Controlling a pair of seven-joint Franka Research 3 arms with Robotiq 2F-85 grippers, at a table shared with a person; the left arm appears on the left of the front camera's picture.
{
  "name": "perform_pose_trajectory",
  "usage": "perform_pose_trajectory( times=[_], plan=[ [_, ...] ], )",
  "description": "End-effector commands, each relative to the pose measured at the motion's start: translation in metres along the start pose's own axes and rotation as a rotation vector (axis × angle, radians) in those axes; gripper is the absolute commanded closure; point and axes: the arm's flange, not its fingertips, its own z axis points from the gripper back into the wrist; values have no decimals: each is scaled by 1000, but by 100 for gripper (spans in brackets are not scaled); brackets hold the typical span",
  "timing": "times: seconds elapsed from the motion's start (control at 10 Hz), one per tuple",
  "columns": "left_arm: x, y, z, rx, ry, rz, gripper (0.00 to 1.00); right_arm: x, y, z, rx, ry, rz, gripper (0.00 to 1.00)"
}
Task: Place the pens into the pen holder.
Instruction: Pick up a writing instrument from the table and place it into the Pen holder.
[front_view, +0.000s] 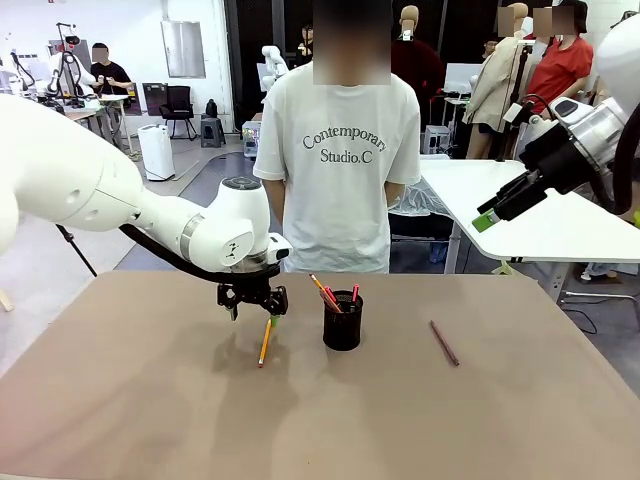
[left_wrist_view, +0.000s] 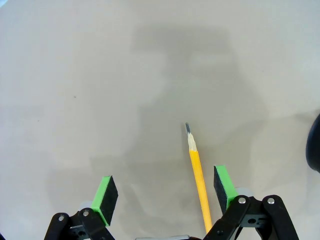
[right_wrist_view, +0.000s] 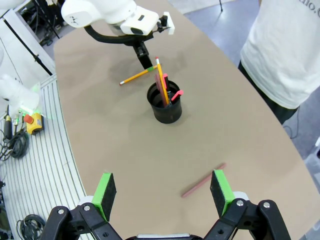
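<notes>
Since my left hand (front_view: 253, 308) hangs spread apart over the yellow pencil (left_wrist_view: 198, 177), which lies on the counter (front_view: 150, 400) just left of the pen holder (front_view: 342, 322), I'd centre it first: the pencil sits off toward one side of the gap. Height above it is hard to judge. My right hand (right_wrist_view: 163, 187) is spread open, raised at far right.

The left arm (front_view: 90, 180) is glossy white with rounded joints, a grey cap (front_view: 240, 183) and a black cable (front_view: 165, 255) slung beneath. The right arm (front_view: 600, 120) is white too. The left gripper (left_wrist_view: 165, 192) and right gripper (right_wrist_view: 162, 187) are black linkages with silver screws (left_wrist_view: 241, 200) and 2 green pads (left_wrist_view: 106, 192) each.
</notes>
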Motion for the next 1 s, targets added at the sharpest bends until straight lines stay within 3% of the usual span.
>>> perform_pose_trajectory(
  times=[0.0,0.3,0.8,0.9],
  plan=[
    [11,-7,-2,8,23,41,0,0,0,1,5,-12,7,0],
    [11,-6,-5,-6,19,-14,4,0,0,1,5,-12,7,0],
    [5,-12,1,17,35,-44,100,0,0,1,5,-12,7,0],
    [4,-15,2,15,37,-47,100,0,0,1,5,-12,7,0]
  ],
)
